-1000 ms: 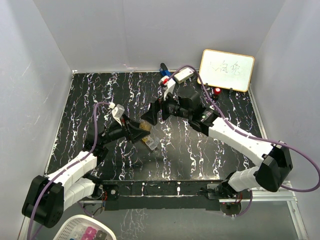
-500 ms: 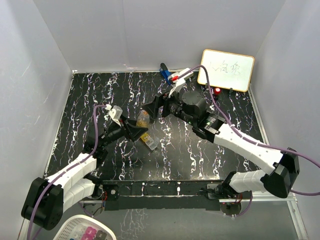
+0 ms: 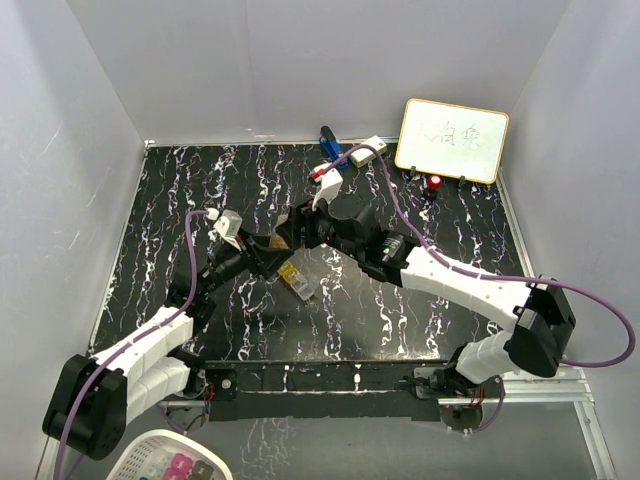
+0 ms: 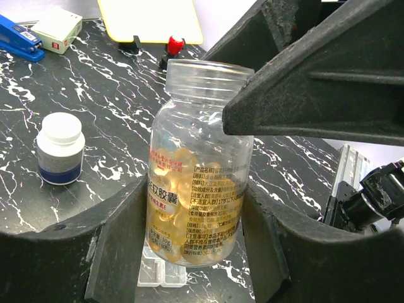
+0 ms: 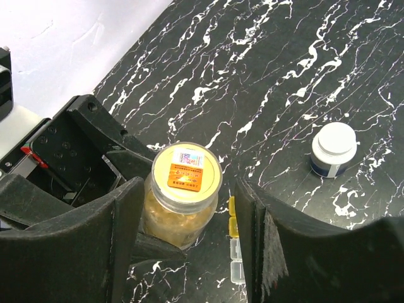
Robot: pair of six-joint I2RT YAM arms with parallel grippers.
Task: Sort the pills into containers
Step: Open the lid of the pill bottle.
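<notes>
Golden-amber bottle (image 4: 196, 183) of gel capsules: held upright near the middle of the black marbled table (image 3: 180, 200), body clamped by the left gripper (image 4: 194, 211).

Right gripper (image 5: 188, 189): has swung in over the bottle's top. Its jaws have narrowed from wide and straddle the top without touching it.

Sectioned pill box (image 5: 235, 252): just beside the bottle.

White-capped white bottle (image 5: 333, 150): well apart.

Judged step: opening the bottle's top.

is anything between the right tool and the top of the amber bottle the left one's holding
Nothing visible stands in the way. The left tool grips the golden-amber bottle, and the right tool hangs directly over its top, one finger on each side, with only open space between.
</notes>
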